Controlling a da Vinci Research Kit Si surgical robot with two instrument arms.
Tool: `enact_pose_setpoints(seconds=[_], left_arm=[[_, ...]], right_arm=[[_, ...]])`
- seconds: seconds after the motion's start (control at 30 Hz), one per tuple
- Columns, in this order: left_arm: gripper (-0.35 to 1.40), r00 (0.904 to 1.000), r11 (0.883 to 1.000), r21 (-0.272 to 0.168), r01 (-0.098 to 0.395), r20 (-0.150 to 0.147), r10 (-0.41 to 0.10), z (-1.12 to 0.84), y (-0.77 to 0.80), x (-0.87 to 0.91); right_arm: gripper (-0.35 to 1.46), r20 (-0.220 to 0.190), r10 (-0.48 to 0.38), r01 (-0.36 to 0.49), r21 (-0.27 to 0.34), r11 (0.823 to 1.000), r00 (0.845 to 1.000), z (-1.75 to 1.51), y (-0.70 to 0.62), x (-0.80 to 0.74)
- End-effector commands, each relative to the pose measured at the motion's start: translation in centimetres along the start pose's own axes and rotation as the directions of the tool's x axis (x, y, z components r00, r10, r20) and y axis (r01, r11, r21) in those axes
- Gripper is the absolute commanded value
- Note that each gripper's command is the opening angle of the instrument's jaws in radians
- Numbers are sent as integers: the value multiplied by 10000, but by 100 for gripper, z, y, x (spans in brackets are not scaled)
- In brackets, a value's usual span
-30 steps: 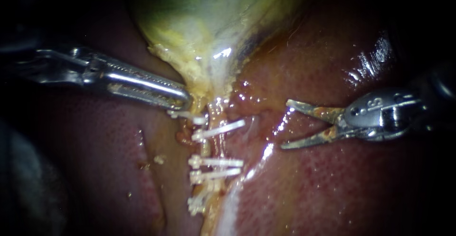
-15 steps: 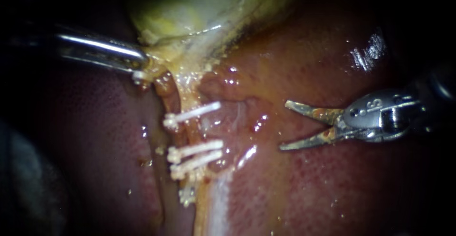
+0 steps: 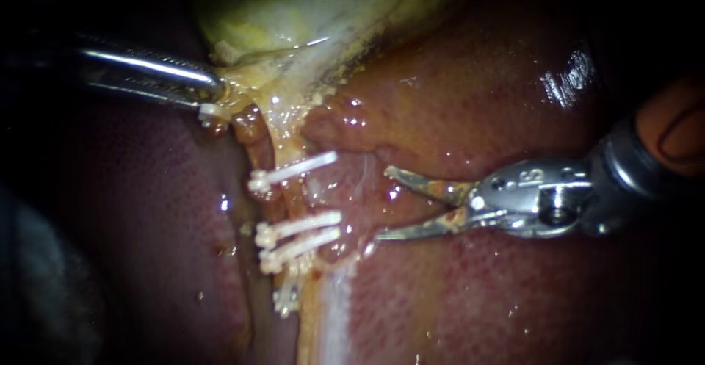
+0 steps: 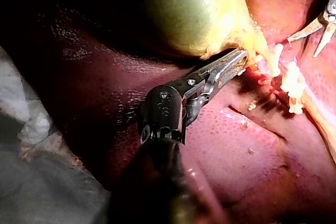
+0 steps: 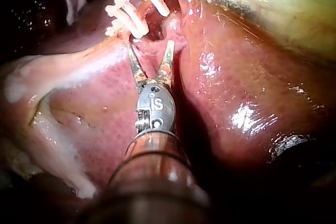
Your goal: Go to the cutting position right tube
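Left instrument (image 3: pixel 211 92): jaws pressed together, pinching the gallbladder (image 3: pixel 294 12) at its yellow neck. The tissue below looks taut.

Right instrument (image 3: pixel 382 203): jaws spread, nothing between them. Tips point at the clips and lie close over the liver (image 3: pixel 477 299).

Tube (image 3: pixel 288 197): runs down from the neck, crossed by an upper clip (image 3: pixel 294 170) and two lower clips (image 3: pixel 297 225) set close together. A bare stretch lies between the upper clip and the lower pair. The jaw tips are near it and level with it, but not around it. Wet tissue blurs the edges, so I cannot say for certain that this is the right tube.

Judgement: approach under way, cutting position not reached.

Risks from here:
1. Wrong target. The tube's outline is unclear, and the spread jaws could close around the pale tissue beside it, or around only part of it.
2. Clip strike. The bare stretch is short. A tip entering slightly high or low could catch a clip end and loosen it or lever it off.
3. Liver scrape. The lower jaw lies close to the wet surface, and advancing at this angle could score it.
4. Loss of tension. If the left instrument's hold on the neck slips, the tube slackens and the bare stretch shifts away from the jaws.
5. Overreach. Tips pushed past the tube could dig into the tissue behind it, which is hidden.
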Motion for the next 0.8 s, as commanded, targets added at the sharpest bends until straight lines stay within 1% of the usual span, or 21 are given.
enact_pose_setpoints(seconds=[0.03, 0.1, 0.17, 0.3, 0.33, 0.43, 0.7, 0.8], left_arm=[[-35, 10000, 10000, -13, -10, 11, 10, 0, 0, 0], [-35, 10000, 10000, -10, -12, 10, 12, 1, 0, 0], [-35, 10000, 10000, -8, -12, 10, 12, 1, 1, 0], [-35, 10000, 10000, -8, -11, 10, 11, 1, 1, 0], [-35, 10000, 10000, -8, -11, 10, 11, 1, 1, 0], [-35, 10000, 10000, -7, -12, 9, 12, 1, 1, -1], [-35, 10000, 10000, -2, -14, 7, 14, 1, 1, -1], [-35, 10000, 10000, -24, -14, 17, 14, 2, 1, -1]], right_arm=[[140, 26, 45, -45, 77, 10000, 10000, 5, 1, -1], [140, 6, 176, -176, 226, 9996, 9998, 15, 4, -3], [140, -100, 256, -252, 338, 9991, 9996, 21, 7, -3], [140, -397, 518, -489, 701, 9963, 9979, 31, 12, 0], [140, -445, 547, -512, 761, 9958, 9975, 32, 12, 1], [140, -735, 767, -677, 1186, 9906, 9943, 38, 13, 4], [138, -1049, 1039, -828, 1883, 9786, 9890, 55, 13, 15], [138, -1225, 1158, -873, 2173, 9722, 9857, 62, 13, 19]])
